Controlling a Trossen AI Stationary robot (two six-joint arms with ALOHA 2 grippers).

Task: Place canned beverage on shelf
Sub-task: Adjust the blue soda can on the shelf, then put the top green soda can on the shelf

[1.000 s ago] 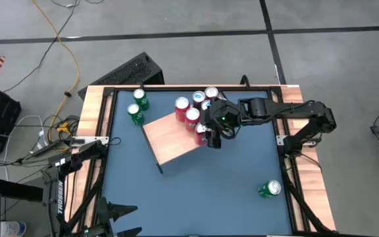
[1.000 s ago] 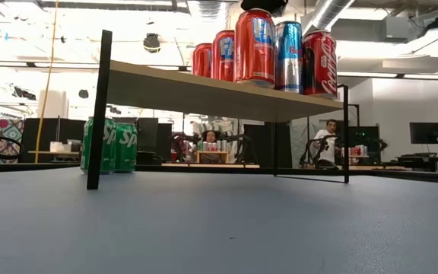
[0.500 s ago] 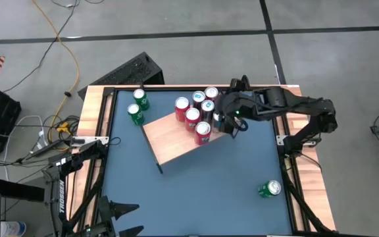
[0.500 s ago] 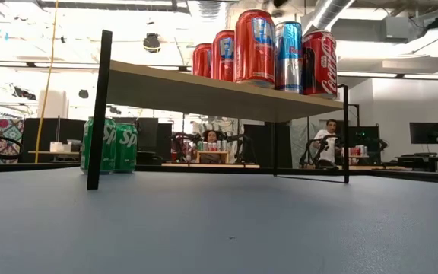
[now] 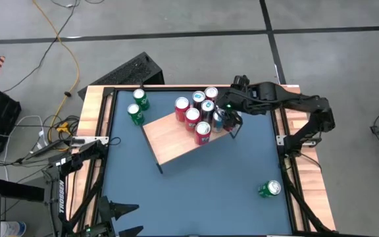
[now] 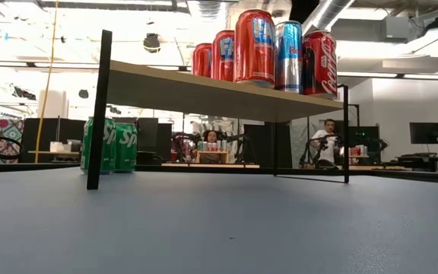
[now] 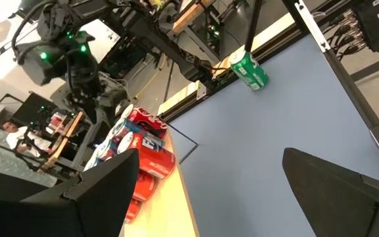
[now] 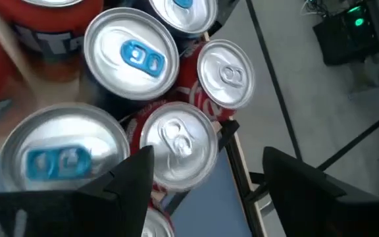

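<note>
The light wood shelf (image 5: 170, 139) stands on thin black legs in the middle of the blue table. Several red and silver-blue cans (image 5: 199, 112) stand upright on its far right end; they also show in the low view (image 6: 255, 47). My right gripper (image 5: 230, 122) hovers open just off that end, above the can tops (image 8: 179, 148), touching none. My left gripper (image 5: 125, 220) is open and empty at the table's near left edge, its fingers wide apart in its wrist view (image 7: 209, 191).
Two green cans (image 5: 137, 108) stand upright on the table behind the shelf's far left end. A third green can (image 5: 269, 189) stands upright near the table's near right corner. Bare blue tabletop (image 5: 209, 191) lies in front of the shelf.
My right gripper has left the red can at the near end of the row, gone up and toward the table's right and far edges. That can stays upright on the shelf beside the others.
</note>
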